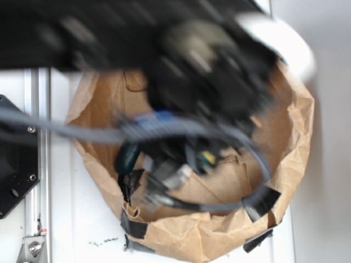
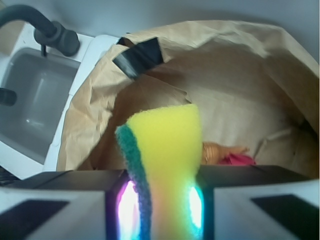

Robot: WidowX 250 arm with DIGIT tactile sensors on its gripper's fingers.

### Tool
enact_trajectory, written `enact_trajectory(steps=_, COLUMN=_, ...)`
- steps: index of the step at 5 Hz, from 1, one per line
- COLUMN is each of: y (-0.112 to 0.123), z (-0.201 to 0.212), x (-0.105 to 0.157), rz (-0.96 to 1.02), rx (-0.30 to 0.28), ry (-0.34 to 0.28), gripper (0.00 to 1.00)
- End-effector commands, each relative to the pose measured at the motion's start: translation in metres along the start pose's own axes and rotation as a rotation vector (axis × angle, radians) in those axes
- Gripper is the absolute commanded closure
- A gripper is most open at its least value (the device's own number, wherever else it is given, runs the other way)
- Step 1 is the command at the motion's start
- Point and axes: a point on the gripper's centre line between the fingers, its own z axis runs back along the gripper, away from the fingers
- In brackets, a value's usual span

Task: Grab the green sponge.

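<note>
The green sponge [image 2: 165, 150], yellow foam with a dark green scouring layer along its left edge, stands upright in the wrist view. My gripper [image 2: 160, 210] is shut on it, the foam pinched narrow between the two fingers [image 2: 75, 205]. It hangs above the inside of a brown paper bag [image 2: 235, 75]. In the exterior view the blurred black arm covers most of the bag [image 1: 192, 235]; a small yellow patch of the sponge [image 1: 209, 158] shows under the gripper [image 1: 203, 161].
A tan seashell [image 2: 214, 151] and a pink item [image 2: 240, 160] lie on the bag floor. A dark green oblong object [image 1: 128, 156] sits at the bag's left inside. A grey sink [image 2: 35, 100] with a black faucet [image 2: 47, 30] lies left of the bag.
</note>
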Motion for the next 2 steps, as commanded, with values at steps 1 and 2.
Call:
enact_trajectory(steps=1, y=0.0177, z=0.0214, x=0.0044, rz=0.038, rx=0.03, ry=-0.074, gripper=1.0)
enact_trajectory(steps=2, y=0.0165, z=0.0199, x=0.0097, rz=0.009, rx=0.011, ry=-0.067, gripper=1.0)
